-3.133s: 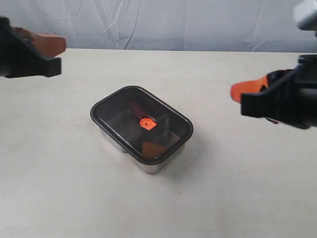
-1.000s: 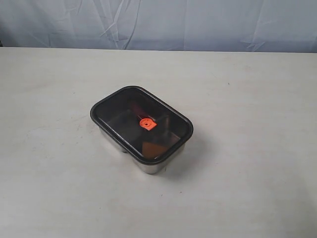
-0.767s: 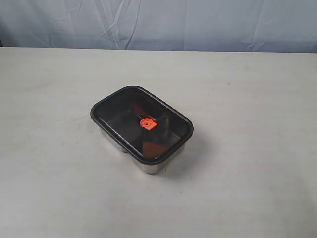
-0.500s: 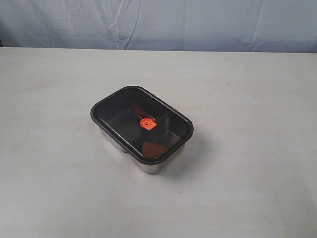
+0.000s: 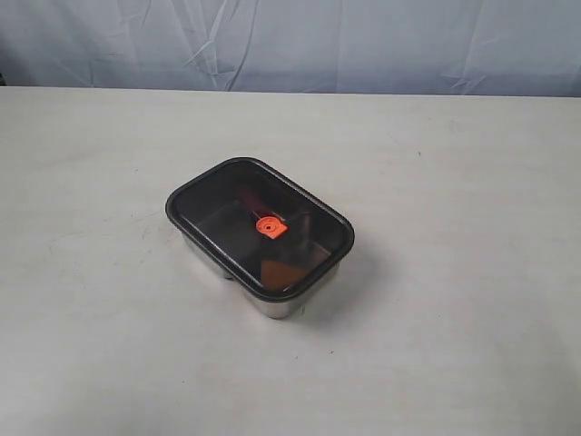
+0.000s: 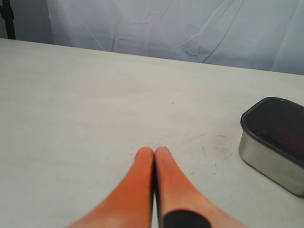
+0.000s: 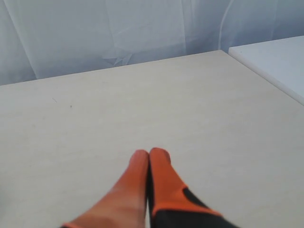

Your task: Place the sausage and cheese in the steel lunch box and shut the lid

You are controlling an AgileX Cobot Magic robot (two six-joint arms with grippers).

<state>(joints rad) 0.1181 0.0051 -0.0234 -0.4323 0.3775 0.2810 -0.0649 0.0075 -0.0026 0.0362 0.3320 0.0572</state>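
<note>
L gripper (image 6: 154,151) pinched tight, orange tips touching, nothing btwn them, over the counter (image 6: 71,95) w/ the steel lunch box (image 6: 266,159) off to one side, apart. R gripper (image 7: 148,153) same: tips pressed together, empty, a counter corner ahead. Box sits mid-counter, skewed to the edges, lid (image 5: 218,204) seated on top. Thru it: cheese (image 5: 277,271) at the near end, orange valve (image 5: 270,226) centre, sausage (image 5: 248,196) dim toward the far end. Pale cloth (image 5: 363,45) behind the far edge.
</note>
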